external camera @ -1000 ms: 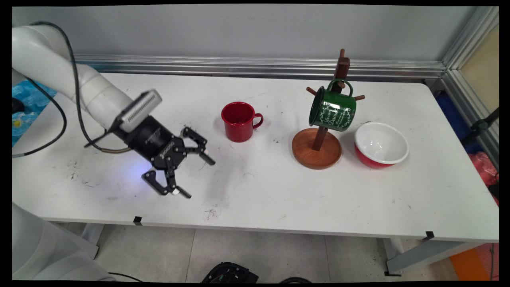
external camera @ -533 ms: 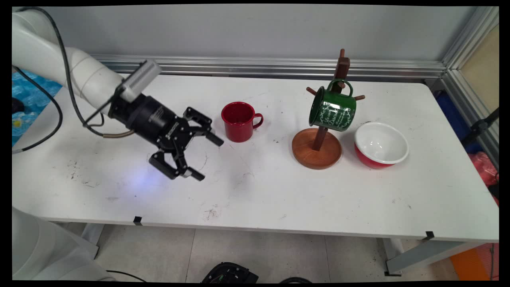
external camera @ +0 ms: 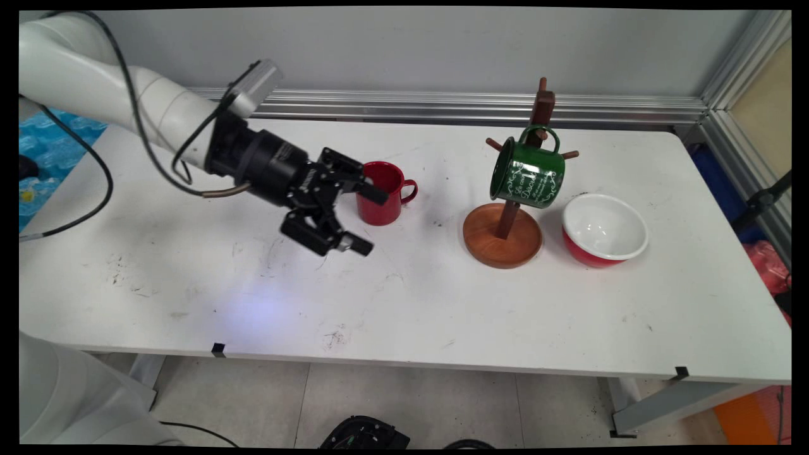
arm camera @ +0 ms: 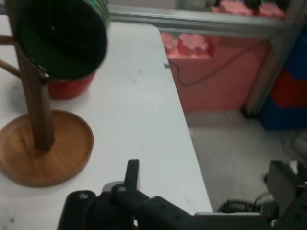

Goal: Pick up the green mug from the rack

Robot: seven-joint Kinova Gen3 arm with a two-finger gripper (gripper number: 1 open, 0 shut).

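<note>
Gripper (external camera: 371, 217) spread wide, holding nothing, hovering just left of red mug (external camera: 382, 193) | mug upright on white table (external camera: 411, 303), handle to the right | hand view only: dark inside of green mug (arm camera: 60, 38) hung on wooden stand (arm camera: 41, 143), red bowl (arm camera: 72, 86) behind | main view only: bowl's white inside.
</note>
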